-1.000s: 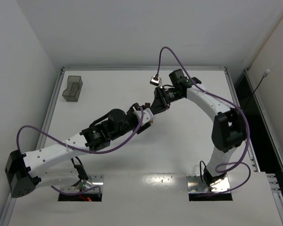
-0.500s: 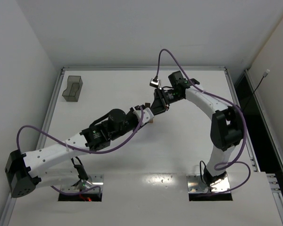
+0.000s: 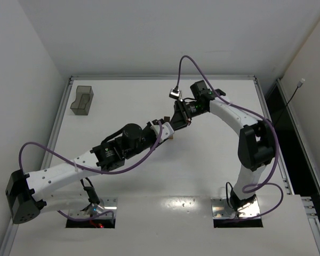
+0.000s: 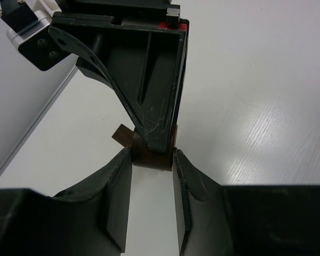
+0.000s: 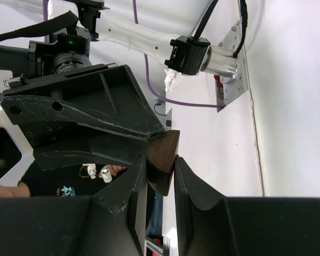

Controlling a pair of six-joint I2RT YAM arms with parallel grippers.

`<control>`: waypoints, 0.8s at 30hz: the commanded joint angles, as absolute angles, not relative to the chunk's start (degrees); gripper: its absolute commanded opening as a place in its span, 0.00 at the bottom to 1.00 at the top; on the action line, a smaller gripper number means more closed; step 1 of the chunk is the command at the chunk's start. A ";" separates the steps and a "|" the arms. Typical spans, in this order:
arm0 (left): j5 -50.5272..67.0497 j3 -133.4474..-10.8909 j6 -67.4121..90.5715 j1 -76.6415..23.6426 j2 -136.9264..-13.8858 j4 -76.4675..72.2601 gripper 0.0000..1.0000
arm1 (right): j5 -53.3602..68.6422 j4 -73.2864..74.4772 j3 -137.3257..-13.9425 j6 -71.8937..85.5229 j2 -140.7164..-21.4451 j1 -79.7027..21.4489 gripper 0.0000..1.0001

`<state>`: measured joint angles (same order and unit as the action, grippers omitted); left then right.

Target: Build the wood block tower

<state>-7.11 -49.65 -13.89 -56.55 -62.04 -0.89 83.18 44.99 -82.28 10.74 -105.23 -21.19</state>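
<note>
Dark brown block [image 5: 164, 152] gripped by left gripper [image 4: 152, 157] and right gripper [image 5: 161, 162]; grey bin [image 3: 82, 101]: contents unclear.

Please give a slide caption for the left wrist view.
Left gripper pinching a dark brown block, the right gripper gripping it too.

Two arms, left arm [image 3: 64, 176] and right arm [image 3: 232, 114]; two grippers, left gripper [image 4: 152, 160] and right gripper [image 3: 176, 125]; one dark block [image 5: 162, 154]; one smaller brown piece [image 4: 121, 136]; one bin [image 3: 81, 100]; two purple cables [image 3: 36, 145] [image 3: 188, 57]; one table [image 3: 202, 176].
</note>
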 commanded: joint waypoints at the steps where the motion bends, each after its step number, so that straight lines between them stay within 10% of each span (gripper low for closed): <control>1: -7.29 -50.36 -13.54 -57.30 -61.35 -3.96 0.00 | 91.49 43.07 -82.88 10.63 -104.59 -21.88 0.00; 7: -7.29 -50.89 -13.54 -57.30 -61.35 -3.96 0.00 | 91.49 43.07 -82.88 11.16 -104.59 -21.88 0.20; 12: -7.29 -50.89 -13.54 -57.30 -61.35 -3.96 0.00 | 91.49 43.07 -83.41 11.16 -104.59 -21.88 0.96; 24: -14.14 -53.78 -5.82 -57.30 -62.05 2.63 0.00 | 80.30 46.13 -84.36 6.87 -106.61 -12.14 1.00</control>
